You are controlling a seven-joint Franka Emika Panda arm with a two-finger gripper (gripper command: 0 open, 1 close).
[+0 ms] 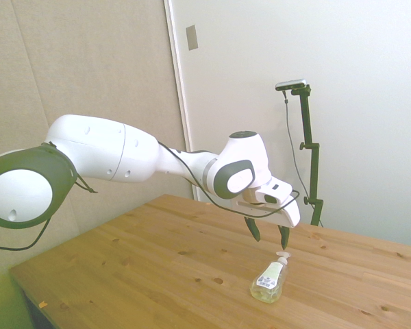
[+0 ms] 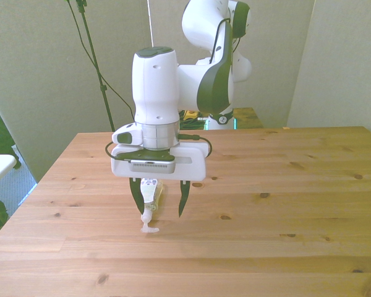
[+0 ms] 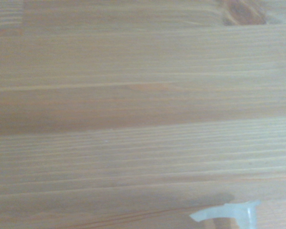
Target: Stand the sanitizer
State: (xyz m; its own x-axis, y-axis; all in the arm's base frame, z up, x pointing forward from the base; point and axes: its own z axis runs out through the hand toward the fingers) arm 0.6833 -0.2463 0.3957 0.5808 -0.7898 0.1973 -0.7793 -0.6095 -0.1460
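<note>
Nearest the front camera lies a broad band of bare wooden table (image 2: 284, 260), plank seams running across, with its near edge below the picture. Just beyond that band the sanitizer (image 2: 151, 204) lies on its side on the boards, its white pump top (image 2: 148, 226) pointing toward the camera and the nozzle touching the wood. The clear bottle holds pale yellowish gel, which in the side view pools in the body (image 1: 269, 282) under a white label. The wrist view catches only the white pump nozzle (image 3: 226, 213) against blurred wood grain.

Directly over the sanitizer hangs the gripper (image 2: 159, 207), fingers spread wide and pointing down, one dark fingertip (image 2: 138, 203) on each side of the bottle's neck, closed on nothing. In the side view the tips are just above the pump, clear of the table.

Around the sanitizer the table is open wood, widest toward the front view's right; the table's edge on the front view's left is nearer. Behind the sanitizer the white arm (image 2: 210, 80) rises at the table's far edge.
</note>
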